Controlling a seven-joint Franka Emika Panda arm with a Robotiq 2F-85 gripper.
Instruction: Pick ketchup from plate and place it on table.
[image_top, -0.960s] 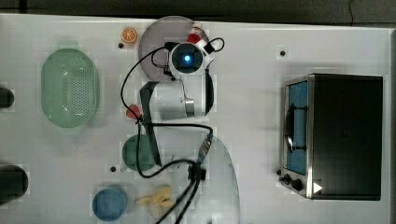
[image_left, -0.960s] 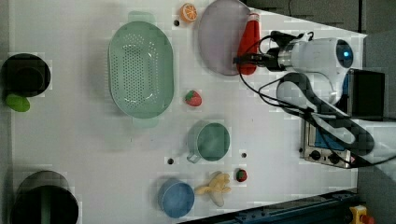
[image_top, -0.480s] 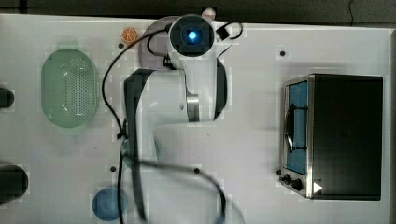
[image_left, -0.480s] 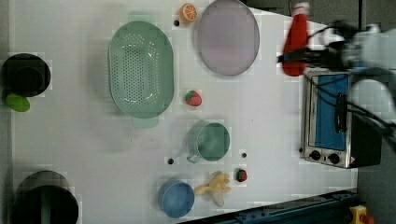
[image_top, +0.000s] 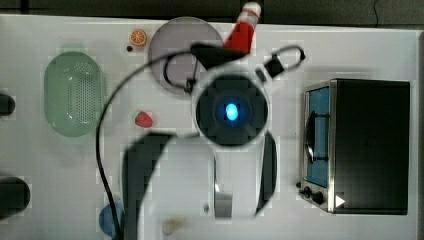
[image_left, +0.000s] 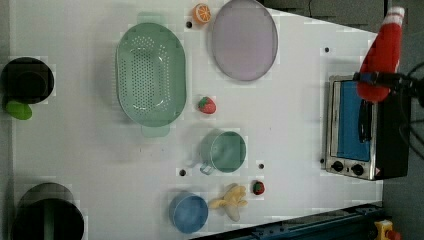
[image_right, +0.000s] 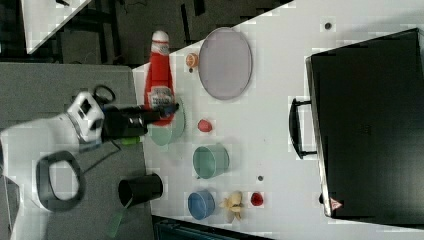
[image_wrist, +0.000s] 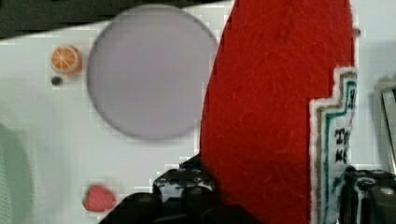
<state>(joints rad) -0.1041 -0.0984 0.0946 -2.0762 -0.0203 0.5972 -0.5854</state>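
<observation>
In the top view my hand (image_top: 235, 50) grips the ketchup (image_top: 242, 31) by its lower body, lifted off the plate (image_top: 172, 47) and showing just past the plate's rim on the side toward the toaster oven (image_top: 360, 145); the plate itself lies bare, so I judge the pick done and only the setting-down on the worktop (image_top: 300, 45) left.

In the left view the ketchup (image_left: 382, 52) hangs high, well away from the plate (image_left: 243, 40) and over the toaster oven's (image_left: 357, 130) near corner as this camera sees it, cap away from my hand (image_left: 372, 79); the green basket (image_left: 150, 75) beside the plate holds nothing, the green cup (image_left: 225, 151) and the blue bowl (image_left: 188, 212) look empty too.

In the right view the ketchup (image_right: 160, 75) stands upright in my closed hand (image_right: 162, 111), in the air and away from the plate (image_right: 225, 62); the black cup (image_right: 141, 189) has something green in it that I cannot name.

In the wrist view the ketchup (image_wrist: 266, 102) sits close between my fingers (image_wrist: 187, 186), with the empty plate (image_wrist: 149, 74) beyond it; free worktop beside the plate seems the likely landing spot.
</observation>
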